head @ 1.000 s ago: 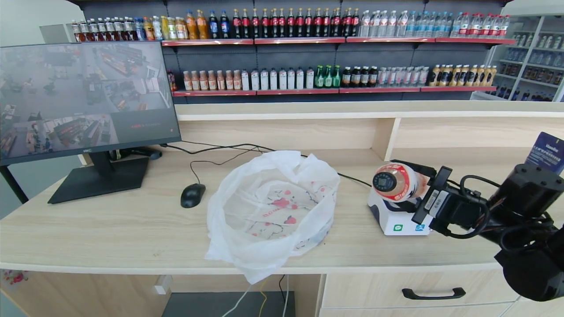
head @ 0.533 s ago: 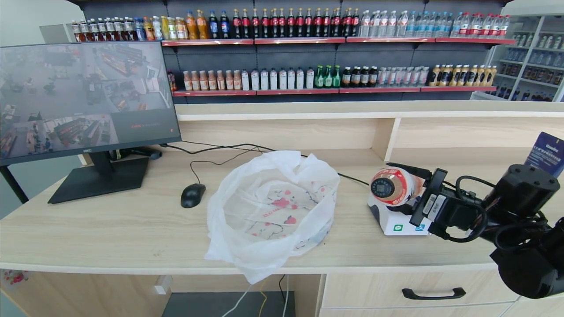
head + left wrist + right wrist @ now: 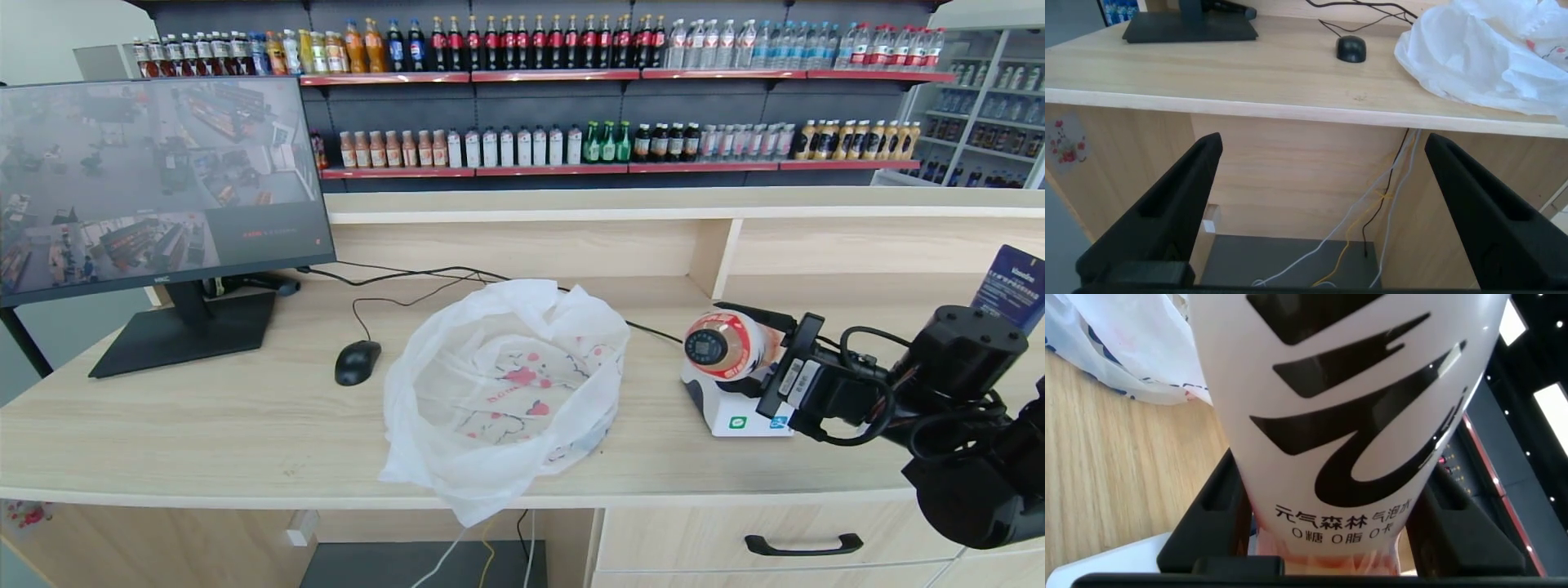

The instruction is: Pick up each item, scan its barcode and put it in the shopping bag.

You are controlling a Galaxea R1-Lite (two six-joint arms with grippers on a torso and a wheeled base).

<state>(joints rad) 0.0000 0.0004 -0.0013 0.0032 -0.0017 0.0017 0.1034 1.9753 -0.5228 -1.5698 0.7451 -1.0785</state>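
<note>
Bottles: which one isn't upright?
The bottle gripped sideways by the right gripper above the white scanner; the rest stand upright on the back shelves.

**Bottle over the scanner, bag open at centre**

The bottle [image 3: 722, 346] lies on its side at the right of centre in the head view, its dark cap facing the camera, clamped in the right gripper [image 3: 758, 349]. It has a pale pink body with a white wrap bearing bold black strokes. It hangs directly above the small white scanner [image 3: 731, 412], close to its top. The white plastic shopping bag [image 3: 506, 384], printed with red marks, sits at mid-frame on the counter, mouth spread open, its lower edge drooping over the counter's front.
</note>
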